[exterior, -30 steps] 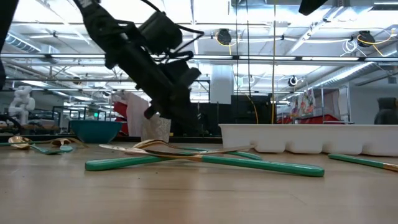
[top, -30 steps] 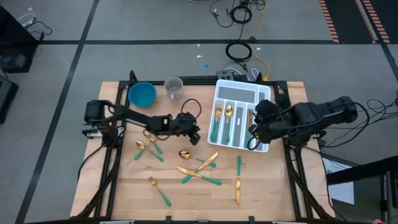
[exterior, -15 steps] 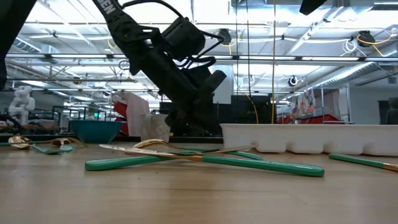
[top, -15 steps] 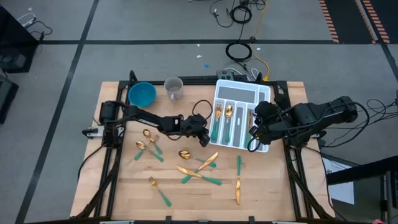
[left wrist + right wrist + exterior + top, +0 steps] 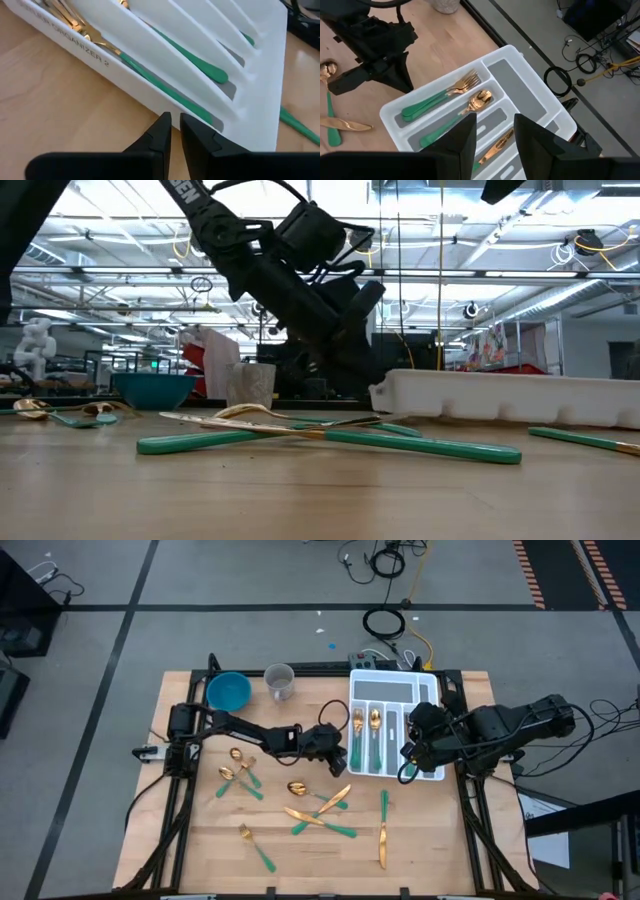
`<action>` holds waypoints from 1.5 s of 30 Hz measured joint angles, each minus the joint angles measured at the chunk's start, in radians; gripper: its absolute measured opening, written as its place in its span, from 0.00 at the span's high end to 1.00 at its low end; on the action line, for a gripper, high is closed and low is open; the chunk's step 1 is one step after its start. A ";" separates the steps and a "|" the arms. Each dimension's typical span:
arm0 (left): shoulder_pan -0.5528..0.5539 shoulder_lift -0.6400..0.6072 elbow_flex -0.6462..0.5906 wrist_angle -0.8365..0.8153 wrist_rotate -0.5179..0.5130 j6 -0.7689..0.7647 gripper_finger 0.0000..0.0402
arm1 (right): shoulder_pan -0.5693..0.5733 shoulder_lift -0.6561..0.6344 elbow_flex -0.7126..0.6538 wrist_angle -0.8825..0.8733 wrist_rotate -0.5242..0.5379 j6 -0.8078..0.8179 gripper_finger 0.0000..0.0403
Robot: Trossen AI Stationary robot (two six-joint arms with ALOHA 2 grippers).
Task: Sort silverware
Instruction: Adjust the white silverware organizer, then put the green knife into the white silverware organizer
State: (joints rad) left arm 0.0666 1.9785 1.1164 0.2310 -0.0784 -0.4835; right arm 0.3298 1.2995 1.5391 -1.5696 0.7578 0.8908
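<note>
The left gripper (image 5: 340, 756), nearly closed, grips the edge of the white organizer tray (image 5: 431, 700) holding some silverware (image 5: 360, 736), others scattered on the tabletop (image 5: 430, 840); the right gripper (image 5: 408, 755), open, hovers over the tray.

**Readable text: one label on the white organizer tray**

In the left wrist view, dark capital letters run along the outer side wall of the white organizer tray (image 5: 75, 40). The readable part says "ORGANIZER 2"; the start of the line is cut off by the picture's edge, so any word before it cannot be read.

In the low view, a few white letters show on the left arm (image 5: 185, 190) near the top edge, too cropped to read.

No other text, brand, number or sign can be read in the high or right wrist views.
</note>
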 joint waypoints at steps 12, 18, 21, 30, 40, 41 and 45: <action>0.013 -0.039 0.001 -0.132 0.077 0.062 0.88 | 0.062 0.007 -0.004 0.053 -0.015 -0.007 0.69; -0.023 -0.193 0.000 -0.414 0.078 0.208 0.88 | 0.153 0.008 -0.164 0.248 -0.148 -0.016 0.66; -0.066 -0.296 0.000 -0.517 0.078 0.234 0.88 | 0.193 0.010 -0.310 0.425 -0.229 -0.014 0.65; -0.273 -0.641 -0.034 -0.694 0.016 0.259 0.88 | 0.228 0.014 -0.608 0.846 -0.320 -0.103 0.65; -0.620 -0.821 -0.100 -0.702 -0.256 0.105 0.88 | 0.180 0.116 -0.614 1.373 -0.308 -0.711 0.65; -0.649 -0.826 -0.102 -0.707 -0.297 0.096 0.88 | 0.168 0.137 -0.613 1.405 -0.336 -0.728 0.65; -0.745 -0.834 -0.103 -0.758 -0.431 0.046 0.88 | 0.137 0.266 -0.553 1.423 -0.439 -0.755 0.65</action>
State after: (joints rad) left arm -0.6784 1.1446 1.0134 -0.5272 -0.5094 -0.4375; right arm 0.4669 1.5652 0.9859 -0.1464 0.3187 0.1357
